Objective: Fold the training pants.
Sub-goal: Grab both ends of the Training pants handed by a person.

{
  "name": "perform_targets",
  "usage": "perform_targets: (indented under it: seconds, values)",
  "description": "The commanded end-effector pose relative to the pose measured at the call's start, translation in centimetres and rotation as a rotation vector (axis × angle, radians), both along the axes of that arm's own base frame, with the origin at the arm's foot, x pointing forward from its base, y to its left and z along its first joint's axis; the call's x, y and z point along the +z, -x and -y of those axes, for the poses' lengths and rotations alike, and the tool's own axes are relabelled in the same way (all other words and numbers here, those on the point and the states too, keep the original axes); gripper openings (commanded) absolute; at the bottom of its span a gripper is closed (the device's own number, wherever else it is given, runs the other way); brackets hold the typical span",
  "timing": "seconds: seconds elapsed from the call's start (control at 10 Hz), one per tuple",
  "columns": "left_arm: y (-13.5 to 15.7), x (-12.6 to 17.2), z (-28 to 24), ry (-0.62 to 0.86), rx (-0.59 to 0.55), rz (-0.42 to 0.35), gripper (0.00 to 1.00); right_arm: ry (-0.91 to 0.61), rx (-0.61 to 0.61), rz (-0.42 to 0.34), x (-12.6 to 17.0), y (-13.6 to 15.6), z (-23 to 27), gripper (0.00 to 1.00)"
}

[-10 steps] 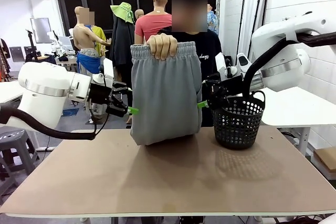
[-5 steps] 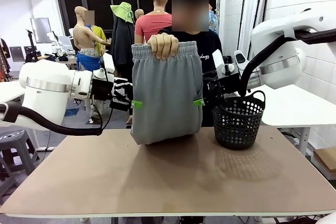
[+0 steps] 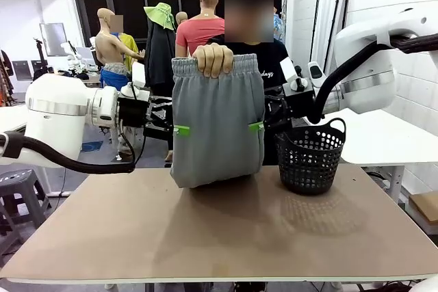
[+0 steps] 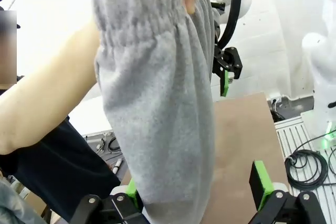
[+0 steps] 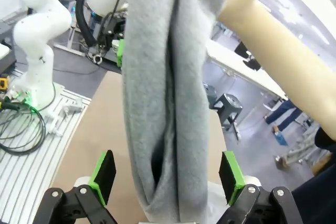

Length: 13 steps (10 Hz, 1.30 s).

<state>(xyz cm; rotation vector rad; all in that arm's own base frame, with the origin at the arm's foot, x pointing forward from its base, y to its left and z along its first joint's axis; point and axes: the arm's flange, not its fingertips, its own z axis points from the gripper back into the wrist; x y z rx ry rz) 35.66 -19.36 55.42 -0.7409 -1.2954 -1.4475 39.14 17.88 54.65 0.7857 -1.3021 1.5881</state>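
A person's hand [image 3: 212,59] holds the light grey training pants [image 3: 216,124] up by the gathered waistband, folded narrow, with the lower end hanging above the table [image 3: 219,237]. My left gripper [image 3: 179,130] is at the pants' left edge and my right gripper [image 3: 257,126] at the right edge, at mid height. In the left wrist view the pants [image 4: 157,103] hang between the open fingers of my left gripper [image 4: 197,192]. The right wrist view shows the pants [image 5: 168,87] between the spread green pads of my right gripper [image 5: 168,177]. Neither gripper pinches the cloth.
A black mesh basket [image 3: 311,158] stands on the table just right of the pants, under my right arm. The person's forearm [image 5: 283,51] reaches in from the far side. The brown tabletop in front of the pants is bare.
Both grippers have moved inward from beside the pants and now straddle their left and right edges. The person still holds the waistband at the same height.
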Motion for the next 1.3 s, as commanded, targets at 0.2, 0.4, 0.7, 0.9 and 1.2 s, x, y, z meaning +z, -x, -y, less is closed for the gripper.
perform_targets:
  seconds: [0.2,0.4,0.7,0.9,1.2]
  values:
    - [0.2,1.4,0.7,0.098,0.039,-0.019,1.00,-0.076,0.055,0.002,1.2,0.2,-1.1,1.00]
    - [0.2,2.0,1.1,0.121,0.059,-0.023,1.00,-0.102,0.057,0.012,2.1,1.0,-1.1,1.00]
    - [0.5,2.8,1.7,0.144,0.010,-0.037,1.00,-0.148,0.050,0.001,3.4,1.3,-1.4,1.00]
    - [0.5,2.8,1.5,0.169,-0.006,-0.067,1.00,-0.171,0.048,-0.039,3.4,0.8,-1.6,1.00]
    - [0.9,3.2,1.6,0.228,-0.044,-0.095,1.00,-0.210,0.091,-0.083,3.8,0.7,-1.8,1.00]
